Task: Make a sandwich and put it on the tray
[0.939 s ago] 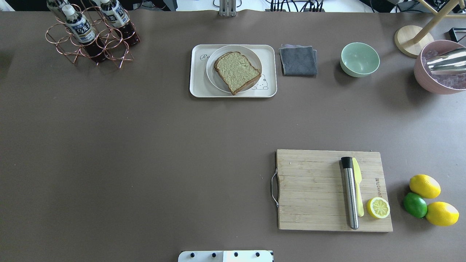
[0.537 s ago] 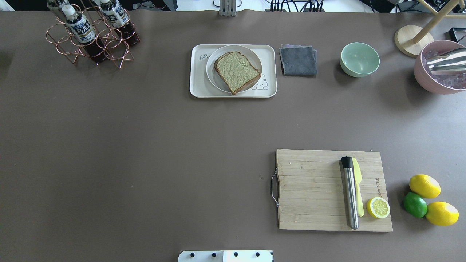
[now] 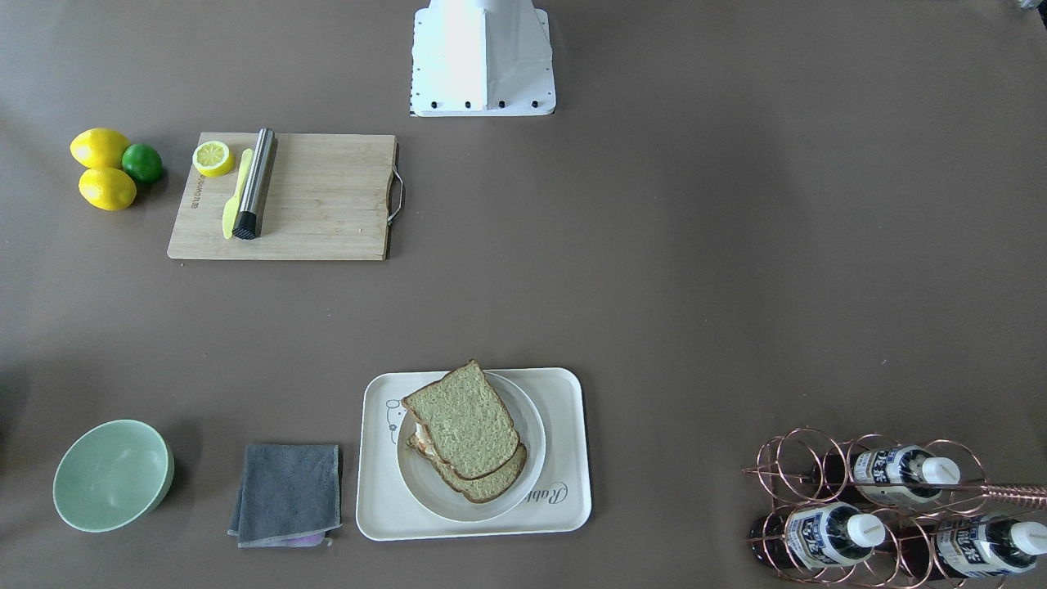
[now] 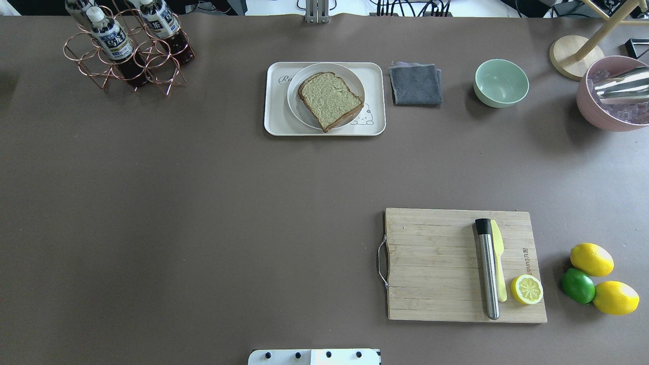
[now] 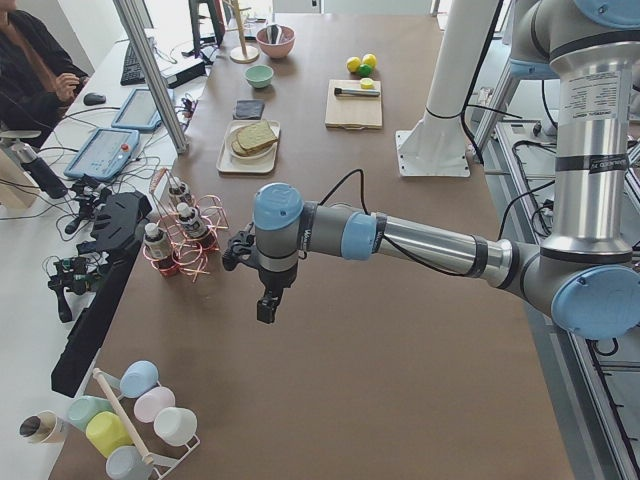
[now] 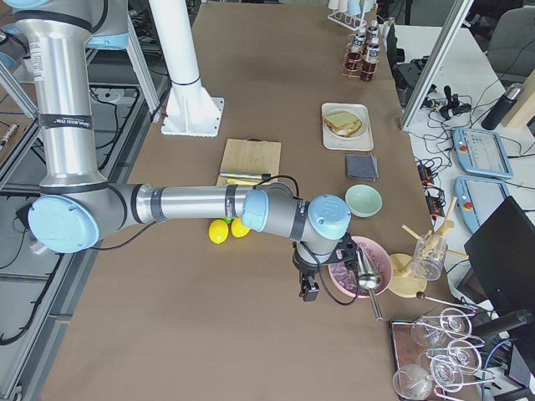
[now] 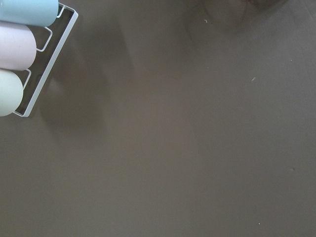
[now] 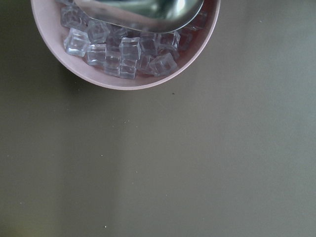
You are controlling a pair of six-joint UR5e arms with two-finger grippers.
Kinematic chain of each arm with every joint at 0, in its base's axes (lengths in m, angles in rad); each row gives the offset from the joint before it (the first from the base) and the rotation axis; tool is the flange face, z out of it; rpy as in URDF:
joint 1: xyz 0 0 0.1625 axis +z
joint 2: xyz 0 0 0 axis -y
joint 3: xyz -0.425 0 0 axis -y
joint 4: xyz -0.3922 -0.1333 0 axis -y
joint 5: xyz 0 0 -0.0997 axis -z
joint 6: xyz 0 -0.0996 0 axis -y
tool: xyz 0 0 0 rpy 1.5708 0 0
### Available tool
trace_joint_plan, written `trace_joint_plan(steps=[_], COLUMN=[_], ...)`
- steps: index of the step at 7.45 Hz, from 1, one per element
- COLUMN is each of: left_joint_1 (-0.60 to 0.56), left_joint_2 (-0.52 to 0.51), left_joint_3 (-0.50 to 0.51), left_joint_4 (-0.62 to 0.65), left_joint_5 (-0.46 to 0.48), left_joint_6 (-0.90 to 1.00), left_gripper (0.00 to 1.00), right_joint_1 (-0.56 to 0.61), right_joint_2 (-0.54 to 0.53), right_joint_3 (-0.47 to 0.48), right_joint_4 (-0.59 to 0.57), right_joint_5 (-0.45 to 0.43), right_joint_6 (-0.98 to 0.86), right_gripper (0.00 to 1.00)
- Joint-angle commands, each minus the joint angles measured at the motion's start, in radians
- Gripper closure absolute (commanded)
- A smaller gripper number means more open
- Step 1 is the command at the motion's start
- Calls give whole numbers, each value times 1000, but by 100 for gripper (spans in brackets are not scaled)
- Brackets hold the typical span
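Sandwich (image 4: 329,99) is seen stacked on white plate (image 4: 295,107), with the plate seated inside tray (image 4: 274,119) at 12 o'clock of the table in the overhead view. A white edge is seen between the slices in the front view. Grey cloth (image 4: 415,83) is laid just beside the tray at 3 o'clock. Left gripper (image 5: 266,305) is hung over bare table near bottle rack (image 5: 185,235), right gripper (image 6: 310,288) beside pink ice bowl (image 8: 123,84). Finger spread cannot be told for either.

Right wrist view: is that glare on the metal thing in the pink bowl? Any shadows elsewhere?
Right wrist view: yes, the metal scoop reflects bright light; the ice cubes look sharp. Overhead view: the green bowl casts a soft shadow.
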Motion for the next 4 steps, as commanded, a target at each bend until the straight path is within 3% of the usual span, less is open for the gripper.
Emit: trace_joint_plan(steps=[1,4], left_joint_1=[-4,-33], left_joint_2=[44,70], left_joint_3=[53,65], left_joint_4=[-3,-3], left_joint_5=[-3,-52], left_joint_6=[1,-2], left_gripper=[2,2], right_joint_1=[-29,-32], right_joint_2=[1,1], right_joint_3=[1,1], right_joint_4=[59,59], right_joint_5=[11,20], right_joint_6=[87,87], right_gripper=[0,0])
